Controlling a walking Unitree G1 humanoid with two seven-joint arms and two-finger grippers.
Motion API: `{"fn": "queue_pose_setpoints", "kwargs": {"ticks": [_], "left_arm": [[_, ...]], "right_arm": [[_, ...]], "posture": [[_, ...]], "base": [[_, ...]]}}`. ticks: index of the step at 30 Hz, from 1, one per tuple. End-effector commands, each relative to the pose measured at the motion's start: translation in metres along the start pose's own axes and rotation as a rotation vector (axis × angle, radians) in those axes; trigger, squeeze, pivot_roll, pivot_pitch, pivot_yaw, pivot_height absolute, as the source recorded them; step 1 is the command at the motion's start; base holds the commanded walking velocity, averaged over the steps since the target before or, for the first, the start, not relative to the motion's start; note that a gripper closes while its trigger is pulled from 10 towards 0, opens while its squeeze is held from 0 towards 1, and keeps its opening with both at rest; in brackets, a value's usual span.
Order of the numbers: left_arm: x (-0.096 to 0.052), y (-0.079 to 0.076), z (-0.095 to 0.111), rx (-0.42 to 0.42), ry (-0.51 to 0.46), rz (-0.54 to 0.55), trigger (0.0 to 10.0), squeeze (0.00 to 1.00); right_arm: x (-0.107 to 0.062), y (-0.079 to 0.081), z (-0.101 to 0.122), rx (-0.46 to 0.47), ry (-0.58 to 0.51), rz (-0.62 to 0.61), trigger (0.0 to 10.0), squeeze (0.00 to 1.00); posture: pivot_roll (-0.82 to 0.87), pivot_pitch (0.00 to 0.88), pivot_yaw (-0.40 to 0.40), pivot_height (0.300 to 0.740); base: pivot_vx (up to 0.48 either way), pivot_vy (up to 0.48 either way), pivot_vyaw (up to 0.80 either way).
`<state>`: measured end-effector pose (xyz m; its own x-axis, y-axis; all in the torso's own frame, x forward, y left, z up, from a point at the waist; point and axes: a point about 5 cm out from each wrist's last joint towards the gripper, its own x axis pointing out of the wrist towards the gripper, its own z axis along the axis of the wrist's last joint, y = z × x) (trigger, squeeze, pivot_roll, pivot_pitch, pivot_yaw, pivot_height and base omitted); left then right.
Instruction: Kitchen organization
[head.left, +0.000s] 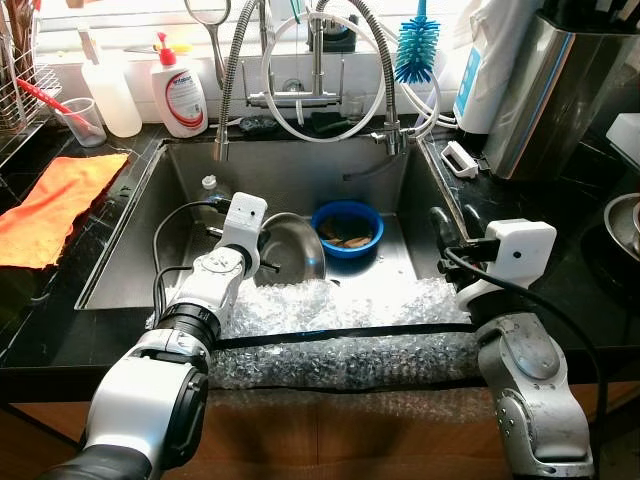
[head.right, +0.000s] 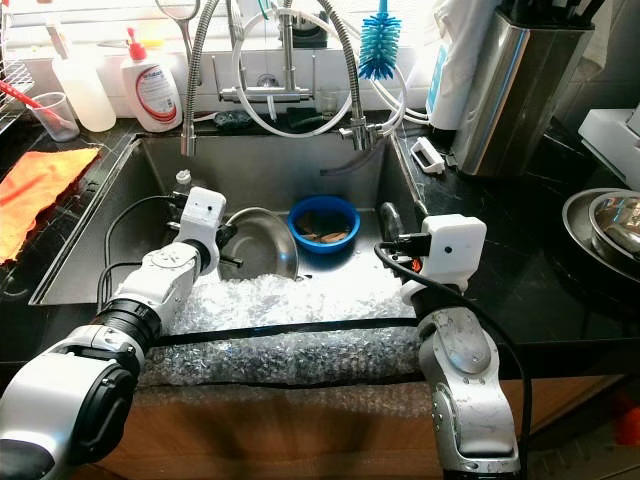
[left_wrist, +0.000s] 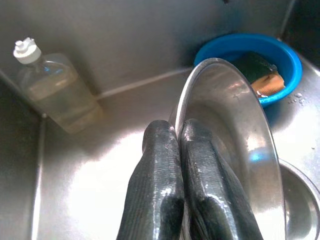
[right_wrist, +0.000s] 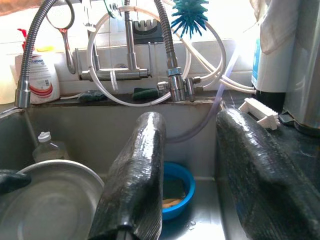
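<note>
- While the sink (head.left: 130, 240) lay straight ahead at twelve o'clock, the left gripper (left_wrist: 179, 131) reached down into it with its jaws pressed together on the rim of a steel bowl (head.left: 292, 245).
- The bowl stood tilted on edge near the middle of the basin, its hollow turned toward three o'clock, where a blue bowl (head.left: 347, 226) holding what looked like sponge scraps sat just beside it.
- At about ten o'clock from the steel bowl, a small clear bottle (left_wrist: 55, 87) with a white cap stood in the basin's corner.
- The right gripper (right_wrist: 200, 165) hovered over the basin's right side at about two o'clock, jaws spread wide and holding nothing.
- Bubble wrap (head.left: 340, 350) covered the near edge of the sink and draped over the front of the worktop (head.left: 560, 290).
- An orange cloth (head.left: 50, 205) lay on the worktop at ten o'clock, and a soap bottle (head.left: 178, 92) stood behind the sink.
- The steel bowl looked light, stiff and thin-walled; droplets nearby suggested it was wet, so it would probably be slippery.
- A rim pinch like the present one seemed the only workable hold, though the bowl could swing or slide out if lifted quickly.
- Its hard edge might clang against the faucet hose (head.left: 232, 70) or knock the blue bowl.
</note>
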<state>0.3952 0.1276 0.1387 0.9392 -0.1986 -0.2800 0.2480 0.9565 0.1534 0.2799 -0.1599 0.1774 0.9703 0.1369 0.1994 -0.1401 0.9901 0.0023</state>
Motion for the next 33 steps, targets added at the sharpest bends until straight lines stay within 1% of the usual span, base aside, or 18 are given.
{"fn": "queue_pose_setpoints", "kwargs": {"ticks": [1,11,12,13,14,15,16,17,19,20,22,23,24,25,27,30,31,33], "left_arm": [[0.000,-0.005,-0.008,0.000,0.039,-0.026,10.0,1.00],[0.000,-0.008,-0.009,0.001,0.041,-0.040,10.0,1.00],[0.000,-0.003,0.003,-0.011,-0.047,-0.014,10.0,1.00],[-0.001,0.000,0.010,-0.019,-0.103,0.009,10.0,0.21],[-0.003,0.005,0.020,-0.031,-0.181,0.038,10.0,0.00],[-0.009,0.014,0.035,-0.056,-0.306,0.079,10.0,0.00],[-0.018,0.024,0.048,-0.071,-0.436,0.131,10.0,0.00],[-0.021,0.027,0.050,-0.073,-0.465,0.143,10.0,0.00],[-0.041,0.040,0.057,-0.028,-0.593,0.188,10.0,0.00],[-0.044,0.042,0.057,-0.016,-0.605,0.195,10.0,0.00],[-0.057,0.048,0.054,0.011,-0.648,0.217,10.0,0.00],[-0.064,0.052,0.051,0.023,-0.667,0.230,10.0,0.00],[-0.075,0.057,0.048,0.044,-0.691,0.253,10.0,0.00],[-0.077,0.058,0.047,0.048,-0.694,0.258,10.0,0.00],[-0.089,0.067,0.043,0.056,-0.712,0.296,10.0,0.00],[-0.103,0.077,0.036,0.081,-0.708,0.334,10.0,0.00],[-0.109,0.080,0.029,0.106,-0.688,0.341,10.0,0.00],[-0.113,0.081,0.020,0.131,-0.651,0.338,10.0,0.00]], "right_arm": [[0.002,0.004,0.005,0.002,-0.014,0.016,10.0,0.00],[0.004,0.004,0.005,-0.001,-0.012,0.024,10.0,0.00],[0.004,0.004,0.005,-0.001,-0.013,0.024,10.0,0.00],[0.004,0.005,0.005,-0.001,-0.014,0.024,10.0,0.00],[0.004,0.004,0.005,0.000,-0.016,0.022,10.0,0.00],[0.005,0.004,0.006,0.000,-0.019,0.018,10.0,0.00],[0.005,0.003,0.007,0.004,-0.025,0.012,10.0,0.00],[0.005,0.003,0.007,0.005,-0.026,0.010,10.0,0.00],[0.005,0.003,0.008,0.006,-0.035,0.007,10.0,0.00],[0.006,0.003,0.008,0.007,-0.037,0.005,10.0,0.00],[0.007,0.003,0.009,0.010,-0.043,0.004,10.0,0.00],[0.007,0.003,0.009,0.010,-0.044,0.004,10.0,0.00],[0.007,0.003,0.009,0.011,-0.046,0.004,10.0,0.00],[0.007,0.003,0.009,0.011,-0.046,0.004,10.0,0.00],[0.008,0.002,0.009,0.008,-0.047,0.004,10.0,0.00],[0.009,0.001,0.010,0.007,-0.052,0.004,10.0,0.00],[0.010,0.000,0.010,0.004,-0.054,0.005,10.0,0.00],[0.010,-0.001,0.009,0.004,-0.053,0.004,10.0,0.00]], "posture": [[-0.10,0.000,0.032,0.740],[-0.09,0.000,0.027,0.740],[-0.09,0.000,0.027,0.740],[-0.09,0.000,0.027,0.740],[-0.09,0.000,0.027,0.740],[-0.10,0.000,0.029,0.740],[-0.10,0.000,0.029,0.740],[-0.10,0.000,0.029,0.740],[-0.09,0.000,0.030,0.740],[-0.09,0.000,0.030,0.740],[-0.08,0.000,0.032,0.740],[-0.08,0.000,0.032,0.740],[-0.08,0.000,0.030,0.740],[-0.08,0.000,0.030,0.740],[-0.07,0.000,0.029,0.740],[-0.07,0.000,0.027,0.740],[-0.07,0.000,0.025,0.740],[-0.06,0.000,0.021,0.740]], "base": [[0.000,0.000,0.00],[0.000,0.000,0.00],[0.000,0.000,0.00],[0.000,0.000,0.00],[0.000,0.000,0.00],[0.000,0.000,0.00],[0.000,0.000,0.00],[0.000,0.000,0.00],[0.000,0.000,0.00],[0.000,0.000,0.00],[0.000,0.000,0.00],[0.000,0.000,0.00],[0.000,0.000,0.00],[0.000,0.000,0.00],[0.000,0.000,0.00],[0.000,0.000,0.00],[0.000,0.000,0.00],[0.000,0.000,0.00]]}}
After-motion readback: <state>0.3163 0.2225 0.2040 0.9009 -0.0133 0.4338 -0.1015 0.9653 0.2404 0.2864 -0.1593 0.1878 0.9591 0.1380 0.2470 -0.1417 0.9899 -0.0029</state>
